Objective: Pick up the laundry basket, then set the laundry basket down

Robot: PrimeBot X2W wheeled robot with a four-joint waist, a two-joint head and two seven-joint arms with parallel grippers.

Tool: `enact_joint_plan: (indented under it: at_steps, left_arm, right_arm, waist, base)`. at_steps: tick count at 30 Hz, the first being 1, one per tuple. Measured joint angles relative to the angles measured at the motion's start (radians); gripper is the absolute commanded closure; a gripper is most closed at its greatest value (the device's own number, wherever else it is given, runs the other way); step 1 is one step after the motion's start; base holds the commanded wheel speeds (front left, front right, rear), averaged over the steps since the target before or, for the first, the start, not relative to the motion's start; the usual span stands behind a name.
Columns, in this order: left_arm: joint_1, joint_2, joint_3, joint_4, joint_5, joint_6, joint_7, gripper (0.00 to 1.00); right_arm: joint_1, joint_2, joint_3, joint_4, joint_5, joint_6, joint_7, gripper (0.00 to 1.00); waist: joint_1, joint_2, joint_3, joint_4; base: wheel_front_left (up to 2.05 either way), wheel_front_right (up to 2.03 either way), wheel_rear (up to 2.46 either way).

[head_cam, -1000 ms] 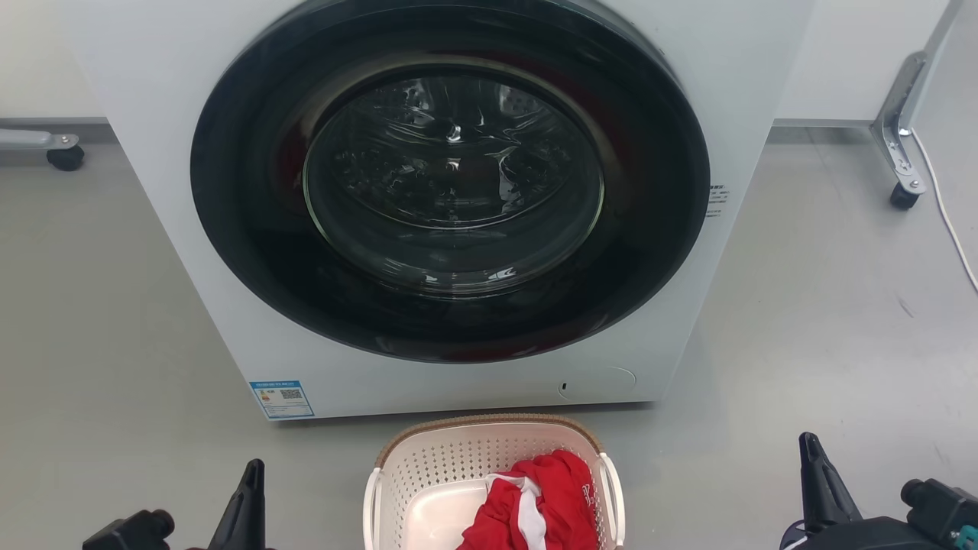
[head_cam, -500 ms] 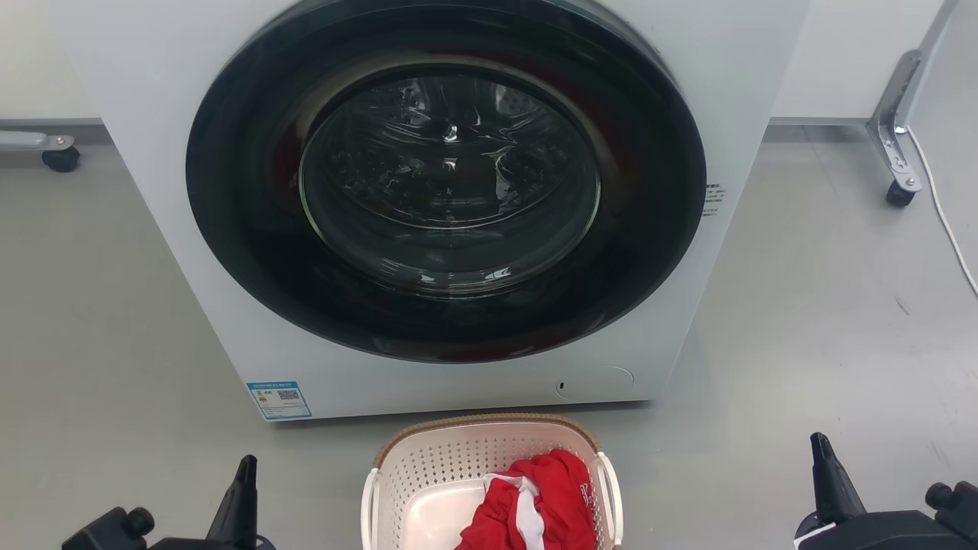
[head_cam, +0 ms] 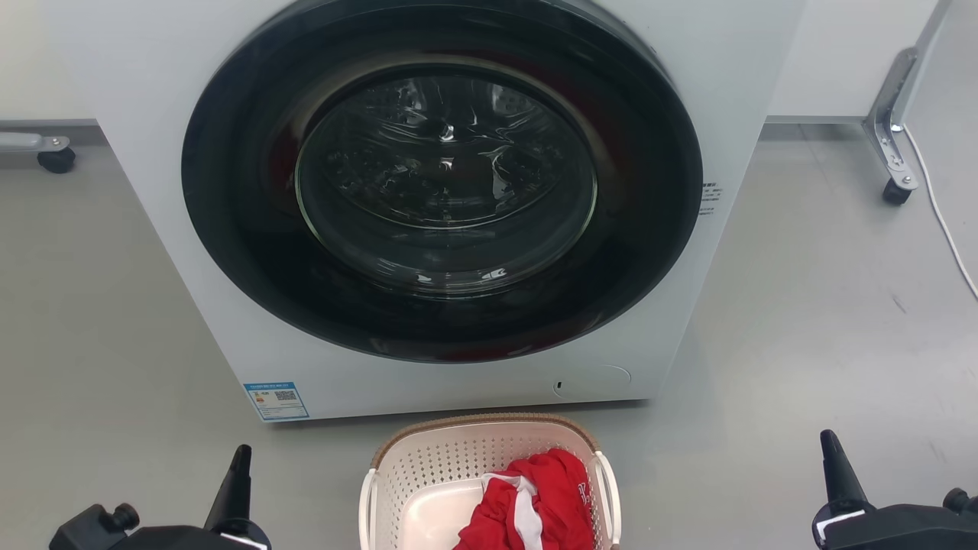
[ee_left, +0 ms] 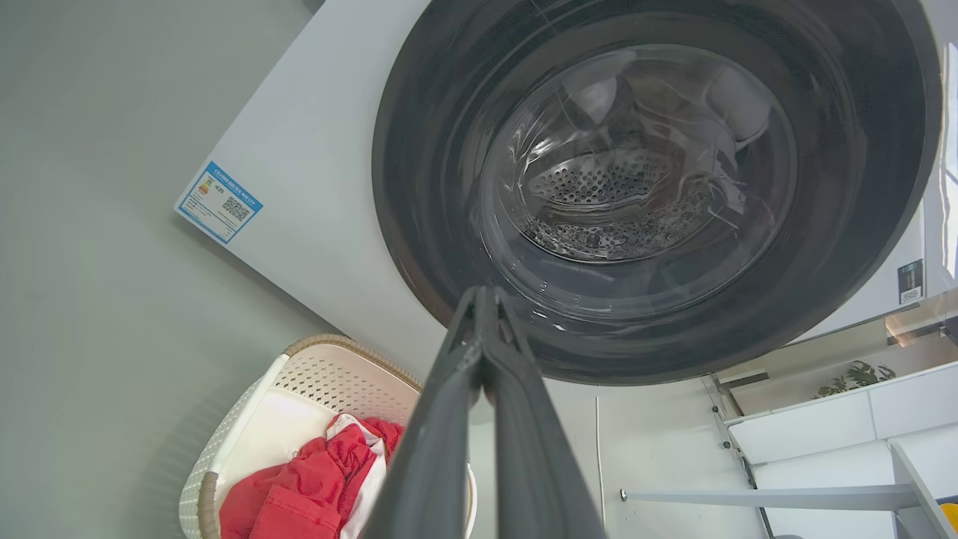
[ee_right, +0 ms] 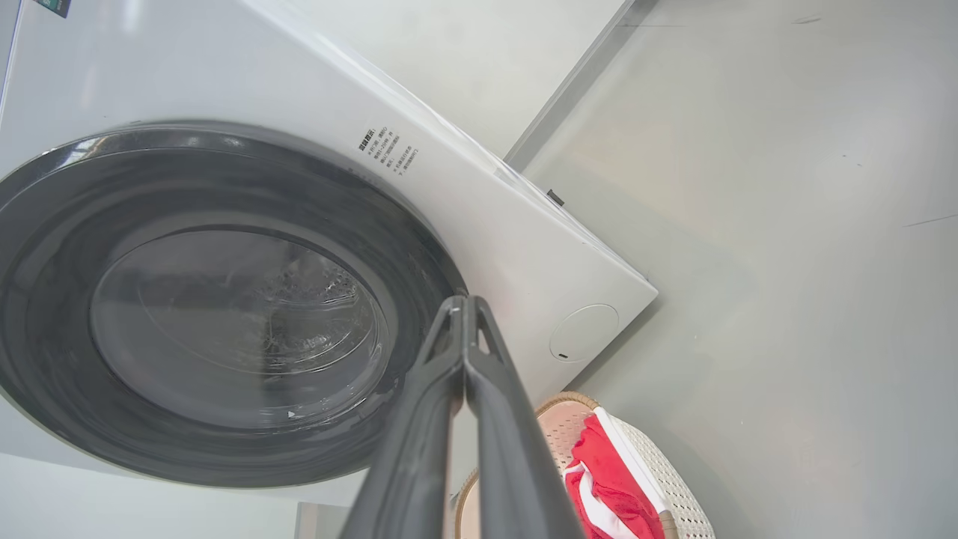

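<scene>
The laundry basket (head_cam: 451, 458) stands on the floor just in front of the washing machine, cream with perforated walls, a brown woven rim and white loop handles; red and white clothes (head_cam: 535, 504) lie in it. It also shows at the lower left of the left wrist view (ee_left: 329, 378) and the lower right of the right wrist view (ee_right: 658, 486). My left gripper (head_cam: 241, 454) is well to the left of the basket, fingertips together, holding nothing (ee_left: 483, 296). My right gripper (head_cam: 829, 441) is far to the basket's right, also shut and empty (ee_right: 464, 303).
The white washing machine (head_cam: 733, 92) with its dark round door shut (head_cam: 443, 183) rises directly behind the basket. A metal frame leg on a caster (head_cam: 894, 183) and a white cable (head_cam: 943, 221) are at the right; another caster (head_cam: 55, 159) is at the far left. Grey floor lies on both sides.
Both grippers have moved outward, away from the basket in the head view. The basket has stayed in place; the picture has shifted slightly.
</scene>
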Motion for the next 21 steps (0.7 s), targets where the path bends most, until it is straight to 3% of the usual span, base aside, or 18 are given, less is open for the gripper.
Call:
enact_joint_plan:
  at_steps: [21]
  left_arm:
    - [-0.048,-0.043,0.081,0.051,-0.246,-0.053,0.06,1.0]
  right_arm:
    - [-0.046,0.018,-0.067,0.059,0.313,0.054,0.052,1.0]
  waist:
    - [0.0,0.0,0.002,-0.008]
  base:
    - [0.0,0.0,0.0]
